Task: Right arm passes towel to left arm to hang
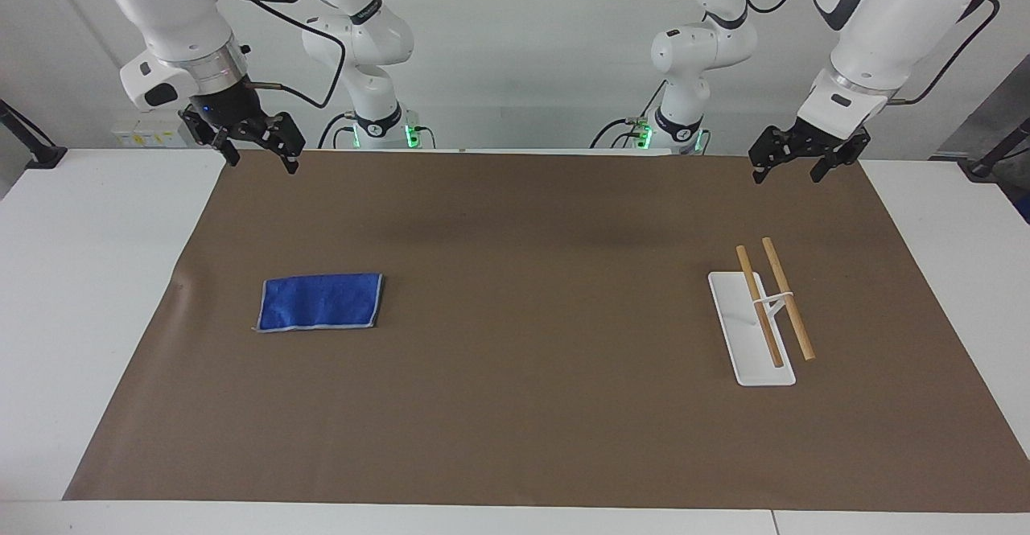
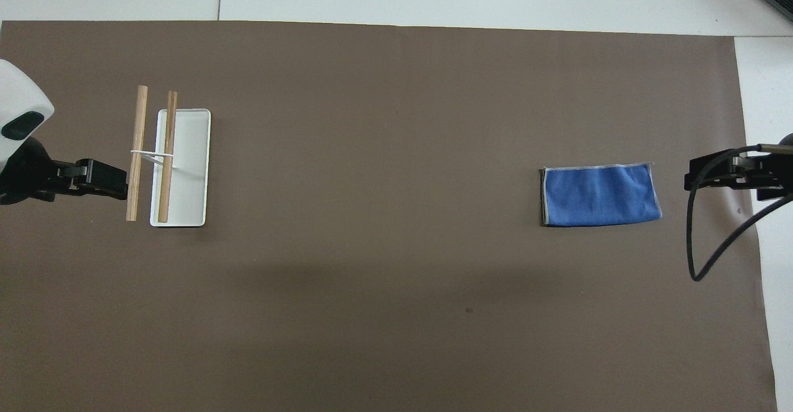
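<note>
The towel (image 1: 320, 301) (image 2: 600, 194), royal blue with a pale trim, lies flat on the brown mat toward the right arm's end of the table. High over the mat's edge at that end hangs my right gripper (image 1: 261, 163) (image 2: 712, 176), open and empty, well apart from the towel. My left gripper (image 1: 787, 175) (image 2: 99, 179) is raised over the mat at the left arm's end, also open with nothing in it. Under and ahead of it stands the white rack (image 1: 744, 334) (image 2: 189, 170) with two wooden rods (image 1: 788, 298).
The brown mat (image 1: 531, 406) covers most of the white table (image 1: 80, 294). A black cable (image 2: 697, 245) loops down from the right arm's wrist. The bases of my two white arms stand at the robots' edge of the table.
</note>
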`<action>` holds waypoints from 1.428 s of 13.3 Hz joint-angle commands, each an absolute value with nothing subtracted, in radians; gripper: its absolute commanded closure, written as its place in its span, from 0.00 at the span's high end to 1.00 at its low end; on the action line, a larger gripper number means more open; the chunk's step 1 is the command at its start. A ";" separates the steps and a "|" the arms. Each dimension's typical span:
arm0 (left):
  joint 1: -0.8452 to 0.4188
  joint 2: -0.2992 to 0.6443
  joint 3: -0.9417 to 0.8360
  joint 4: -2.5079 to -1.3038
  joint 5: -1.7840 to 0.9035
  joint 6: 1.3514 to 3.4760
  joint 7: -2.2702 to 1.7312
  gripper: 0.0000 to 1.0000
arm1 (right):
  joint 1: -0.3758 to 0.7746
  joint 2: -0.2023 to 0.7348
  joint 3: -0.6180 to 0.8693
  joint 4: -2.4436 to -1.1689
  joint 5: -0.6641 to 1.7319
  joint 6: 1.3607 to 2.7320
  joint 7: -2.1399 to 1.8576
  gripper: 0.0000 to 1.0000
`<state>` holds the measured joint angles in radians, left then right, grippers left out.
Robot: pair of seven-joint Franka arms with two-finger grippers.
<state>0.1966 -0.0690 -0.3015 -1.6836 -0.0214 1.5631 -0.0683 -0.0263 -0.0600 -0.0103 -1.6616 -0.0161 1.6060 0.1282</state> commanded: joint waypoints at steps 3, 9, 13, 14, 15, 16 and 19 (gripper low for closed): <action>0.190 -0.100 -0.296 -1.712 -0.011 1.557 -0.060 1.00 | -0.069 -0.132 -0.006 -1.864 0.005 1.804 0.060 1.00; 0.189 -0.100 -0.296 -1.713 -0.011 1.559 -0.061 1.00 | -0.081 -0.120 -0.006 -2.038 0.005 2.023 -0.012 1.00; 0.187 -0.101 -0.296 -1.713 -0.011 1.557 -0.063 1.00 | -0.081 -0.051 -0.006 -2.088 0.005 2.123 -0.092 1.00; 0.187 -0.101 -0.296 -1.713 -0.011 1.557 -0.064 1.00 | -0.083 -0.029 -0.006 -2.091 0.005 2.140 -0.109 1.00; 0.187 -0.101 -0.296 -1.713 -0.011 1.557 -0.063 1.00 | -0.083 -0.002 -0.006 -2.095 0.005 2.155 -0.124 1.00; 0.187 -0.101 -0.296 -1.713 -0.011 1.557 -0.064 1.00 | -0.084 0.017 -0.006 -2.105 0.005 2.187 -0.141 1.00; 0.187 -0.101 -0.296 -1.713 -0.011 1.557 -0.064 1.00 | -0.092 0.092 -0.006 -2.135 0.005 2.322 -0.156 1.00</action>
<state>0.1923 -0.0691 -0.3016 -1.6837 -0.0214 1.5614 -0.0683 -0.0765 0.0531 -0.0107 -2.1143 -0.0161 2.2514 -0.1145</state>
